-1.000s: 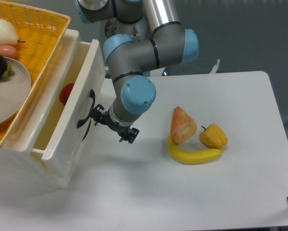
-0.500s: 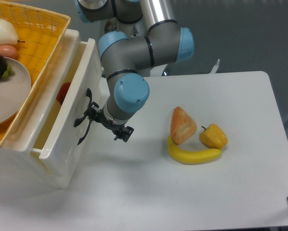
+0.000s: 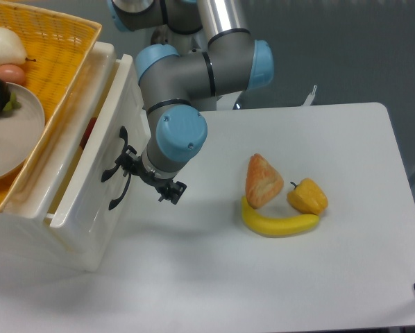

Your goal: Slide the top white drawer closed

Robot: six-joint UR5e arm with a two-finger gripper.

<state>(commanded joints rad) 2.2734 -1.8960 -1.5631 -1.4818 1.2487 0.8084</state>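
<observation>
Pressed against the front panel of the top white drawer (image 3: pixel 89 187), the gripper (image 3: pixel 132 168) sits at the curved black handle (image 3: pixel 115 168); its fingers are open. The drawer stands partly open below a yellow wicker basket (image 3: pixel 55 48), left of a banana (image 3: pixel 277 223) on the table (image 3: pixel 318 277).

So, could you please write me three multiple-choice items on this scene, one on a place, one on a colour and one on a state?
1. Where does the banana lie?
A. in the basket
B. on the table, before the bread slice
C. in the drawer

2. What colour is the handle of the top white drawer?
A. black
B. yellow
C. blue

3. What state is the drawer in?
A. fully shut
B. taken out and lying on the table
C. partly open

Answers: 1 B, it curves on the table under the bread and beside the yellow pepper; 2 A, a dark curve on the white front by the pincer; 3 C, a gap shows behind the front panel.
</observation>
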